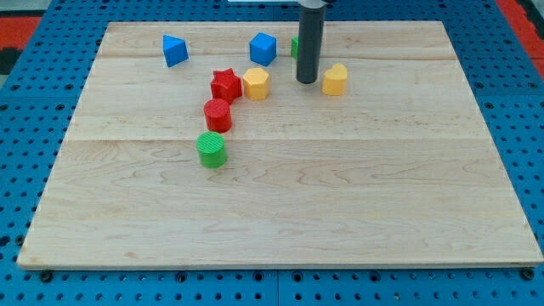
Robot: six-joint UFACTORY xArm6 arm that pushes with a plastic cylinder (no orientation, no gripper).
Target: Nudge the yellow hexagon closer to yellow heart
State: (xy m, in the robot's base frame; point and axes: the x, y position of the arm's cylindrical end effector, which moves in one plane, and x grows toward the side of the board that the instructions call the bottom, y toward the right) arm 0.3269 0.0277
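Camera view, single entry. My tip [307, 81], the end effector, is a bare rod with nothing to open and holding nothing; it stands upper centre, between the yellow hexagon [256, 83] on its left and the yellow heart [335, 80] just to its right, touching neither as far as I can tell.

Step in hand: I judge I must circle to the hexagon's left, clear of the red star [225, 84] touching it, then push right.

Hidden: a green block [295, 47] behind the rod, shape unreadable.

Yellow hexagon [256, 83] sits flat, touching the red star's right side; yellow heart [335, 80] lies well off to the hexagon's right, level with it
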